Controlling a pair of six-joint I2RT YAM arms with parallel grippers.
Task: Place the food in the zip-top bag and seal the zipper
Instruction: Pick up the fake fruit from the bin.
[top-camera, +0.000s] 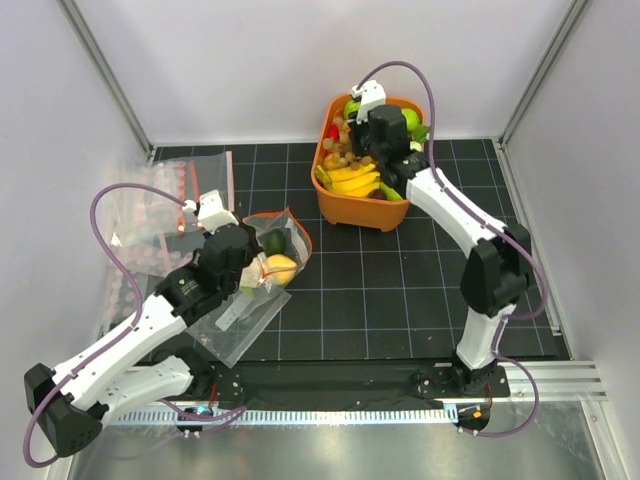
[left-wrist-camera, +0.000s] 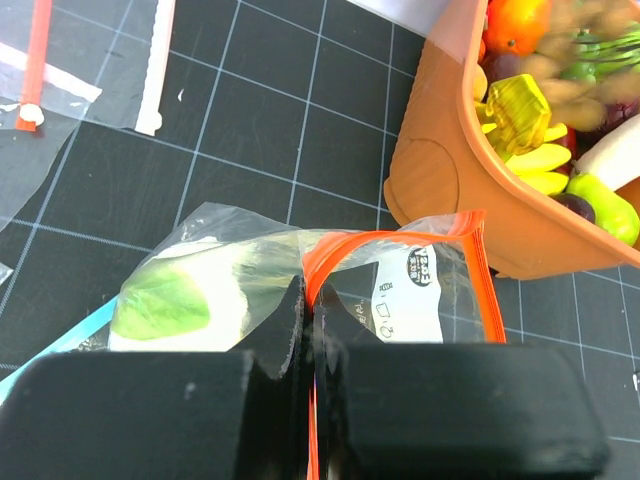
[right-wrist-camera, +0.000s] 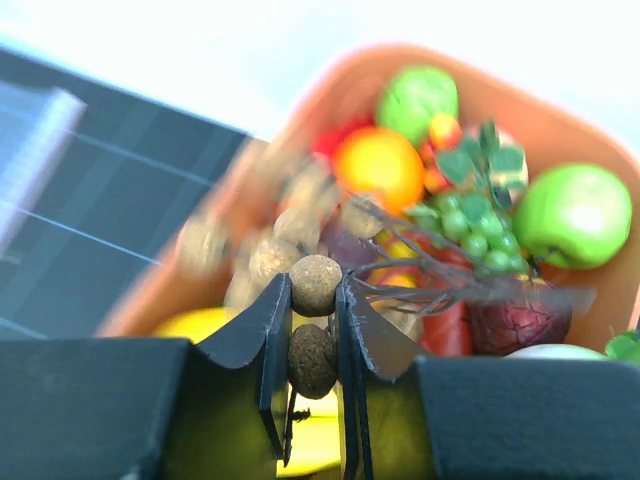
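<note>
Nearest the left wrist lens: black fingers of the left gripper (left-wrist-camera: 308, 312), pressed tight together on the zipper (left-wrist-camera: 345, 245), the red-orange strip running up out of the seam between them and arching off to the right; holds the zip-top bag (left-wrist-camera: 420, 300) by that edge, mouth gaping toward the orange basket (left-wrist-camera: 440, 190), white label facing up; inside the bag, left of the fingers, white cauliflower (left-wrist-camera: 235, 275) with a green leaf, pressed against the clear film; from the top view, also inside, yellow lemon-like fruit (top-camera: 281, 268) with the dark green piece (top-camera: 272, 241) just beyond it; bag resting on the black gridded mat (top-camera: 400, 290) left of centre, partly over another clear bag (top-camera: 232, 330); more flat bags (top-camera: 150, 205) at the mat's left edge.

Nearest the right wrist lens: right gripper (right-wrist-camera: 314, 283) narrowed onto the cluster of brown balls (right-wrist-camera: 312, 358), one ball touching both fingertips, a second just below between the fingers; sits over the basket, among bananas (top-camera: 352, 180), a green apple (right-wrist-camera: 572, 215) and an orange (right-wrist-camera: 378, 170); blurred there, so cannot tell whether lifted clear of the pile.
</note>
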